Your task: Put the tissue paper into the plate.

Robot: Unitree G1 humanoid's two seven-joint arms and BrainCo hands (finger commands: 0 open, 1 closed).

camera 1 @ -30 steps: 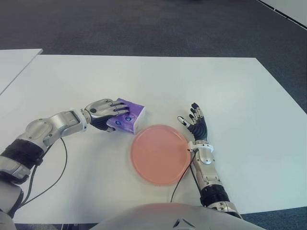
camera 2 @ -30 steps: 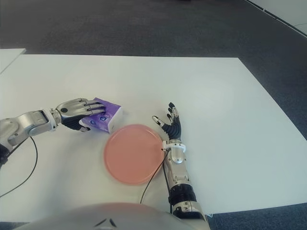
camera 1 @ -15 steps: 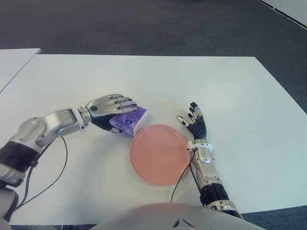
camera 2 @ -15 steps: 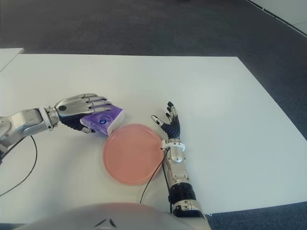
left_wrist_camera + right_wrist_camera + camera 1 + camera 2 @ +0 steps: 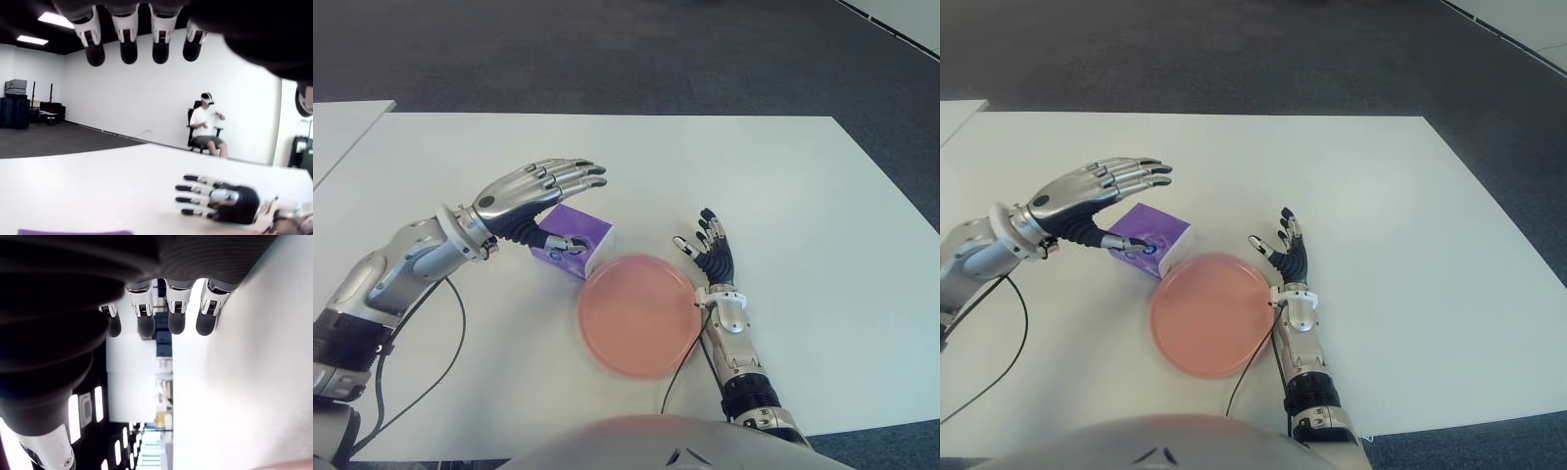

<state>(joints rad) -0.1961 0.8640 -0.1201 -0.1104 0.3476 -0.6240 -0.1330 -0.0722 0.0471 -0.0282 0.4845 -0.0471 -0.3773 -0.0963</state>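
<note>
White table point(image 5: 783, 176) — dark carpet point(image 5: 607, 49)

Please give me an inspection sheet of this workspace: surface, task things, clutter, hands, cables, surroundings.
Surface: white table, bare.
Job's things: purple tissue pack lies on the table, touching the far-left rim of the pink plate; not in it.
Clutter: nothing seen.
Hands: left hand above the pack, fingers spread, holding nothing; right hand open, right of the plate.
Cables: black cable along the right forearm.
Surroundings: dark carpet; seated person with headset.
</note>
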